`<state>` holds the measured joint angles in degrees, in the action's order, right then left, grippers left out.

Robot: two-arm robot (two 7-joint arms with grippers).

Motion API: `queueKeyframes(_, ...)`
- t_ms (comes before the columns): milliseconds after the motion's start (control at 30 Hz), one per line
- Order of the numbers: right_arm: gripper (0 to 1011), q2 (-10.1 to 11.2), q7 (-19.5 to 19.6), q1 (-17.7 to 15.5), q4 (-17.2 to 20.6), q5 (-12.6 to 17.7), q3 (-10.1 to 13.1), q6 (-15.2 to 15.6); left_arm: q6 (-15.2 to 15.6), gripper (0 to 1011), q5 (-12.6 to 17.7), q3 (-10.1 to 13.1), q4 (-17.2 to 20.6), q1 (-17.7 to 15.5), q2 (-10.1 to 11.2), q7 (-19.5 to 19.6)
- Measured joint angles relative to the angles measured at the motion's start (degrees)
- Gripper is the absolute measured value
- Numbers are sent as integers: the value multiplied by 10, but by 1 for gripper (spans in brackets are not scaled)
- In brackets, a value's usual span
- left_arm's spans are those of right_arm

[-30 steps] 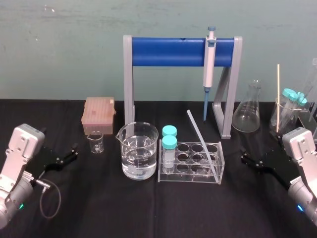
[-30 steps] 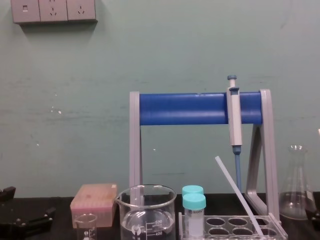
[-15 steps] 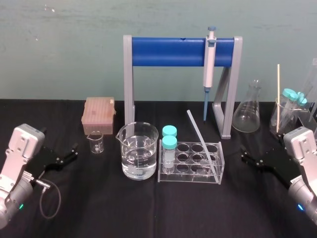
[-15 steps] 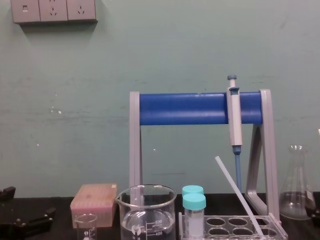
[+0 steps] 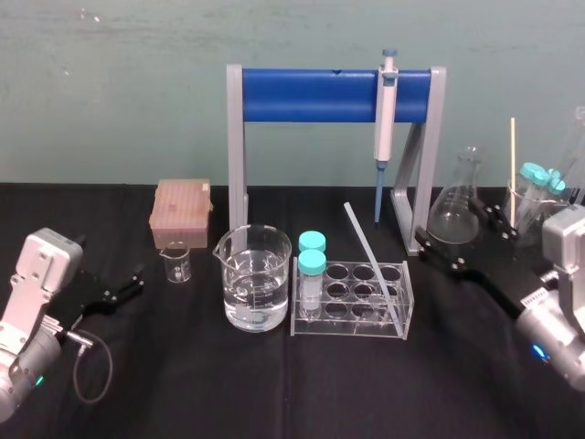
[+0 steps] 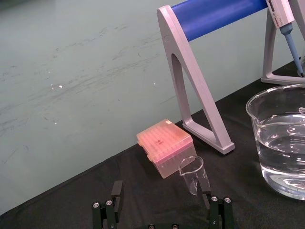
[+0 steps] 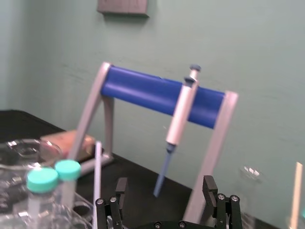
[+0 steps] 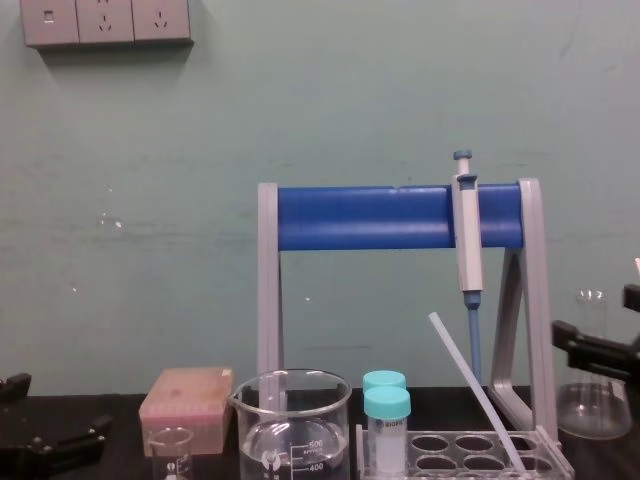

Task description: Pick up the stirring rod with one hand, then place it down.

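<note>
As the stirring rod (image 5: pixel 373 265) leans, right end effector (image 5: pixel 454 225) hovers spread, seemingly nearby.

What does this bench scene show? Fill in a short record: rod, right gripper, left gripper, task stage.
Stirring rod: leaning tilted in the test tube rack, lower end at its right end.
Right gripper: raised right of the rack, fingers open, holding nothing.
Left gripper: low at the table's left, fingers open.
Task stage: rod not yet grasped.
</note>
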<state>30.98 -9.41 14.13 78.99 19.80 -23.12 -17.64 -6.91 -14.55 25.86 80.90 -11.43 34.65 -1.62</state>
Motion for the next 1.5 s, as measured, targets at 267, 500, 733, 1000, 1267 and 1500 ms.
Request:
queueKeyframes(267,1003,-30,-77,57,-51,18,-14,-4,0,1000,0,0,0,0,0,0)
queueKeyframes(500,1003,-59,-146,104,-104,37,-25,5,0,1000,0,0,0,0,0,0)
queueKeyframes(733,1003,-90,-219,144,-168,70,-31,45,0,1000,0,0,0,0,0,0)
queueKeyframes(1000,1003,-110,-266,166,-213,87,-32,92,0,1000,0,0,0,0,0,0)
queueKeyframes(1267,1003,-118,-277,173,-233,77,-36,115,0,1000,0,0,0,0,0,0)
queueKeyframes(1500,1003,-118,-277,174,-234,77,-36,116,0,1000,0,0,0,0,0,0)
